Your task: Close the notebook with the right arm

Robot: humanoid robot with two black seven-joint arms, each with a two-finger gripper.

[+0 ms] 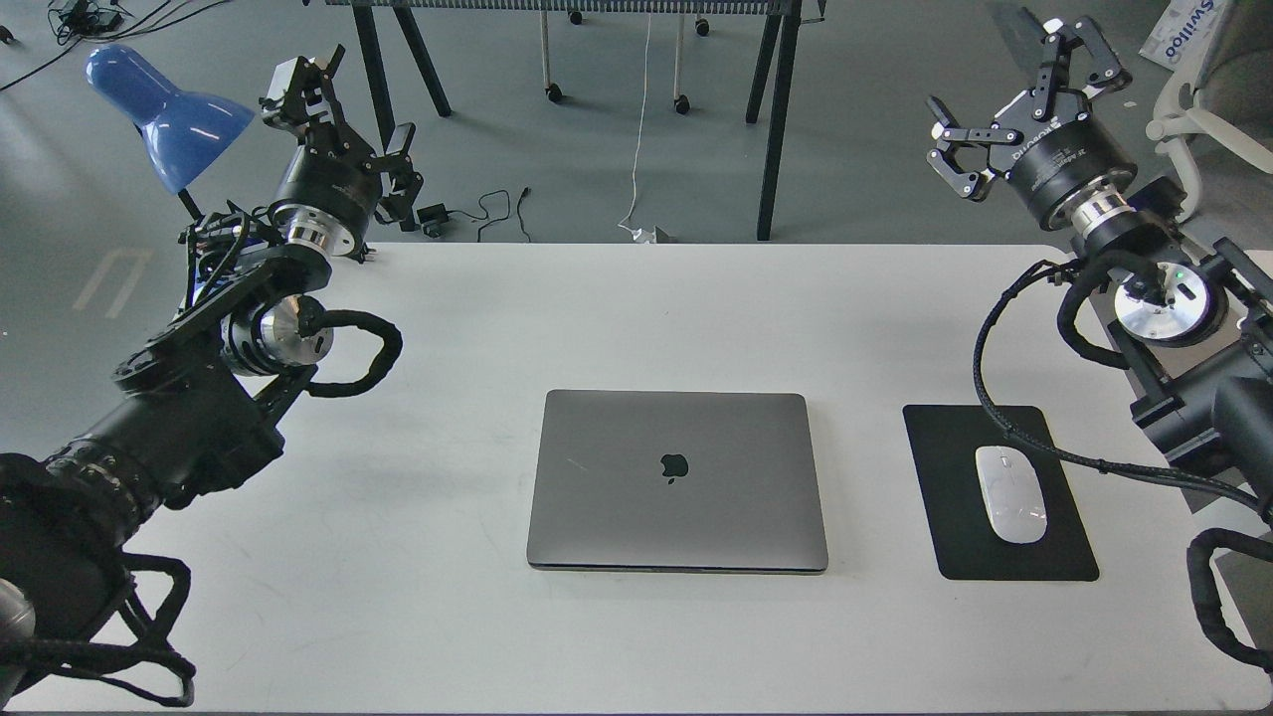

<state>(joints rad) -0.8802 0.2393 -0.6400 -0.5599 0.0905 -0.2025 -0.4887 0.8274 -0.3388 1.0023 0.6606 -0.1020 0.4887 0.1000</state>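
Note:
The space-grey notebook (677, 480) lies flat on the white table (636, 318) with its lid down and the dark apple logo facing up. Keyboard and screen are hidden. My right gripper (1019, 99) is open and empty, held high beyond the table's back right corner, far from the notebook. My left gripper (343, 114) is open and empty, raised over the back left corner next to the blue lamp (164, 111).
A black mousepad (960, 452) with a white mouse (1010, 494) lies right of the notebook. Black cable loops hang from the right arm near the mousepad. Table legs and floor cables lie behind the table.

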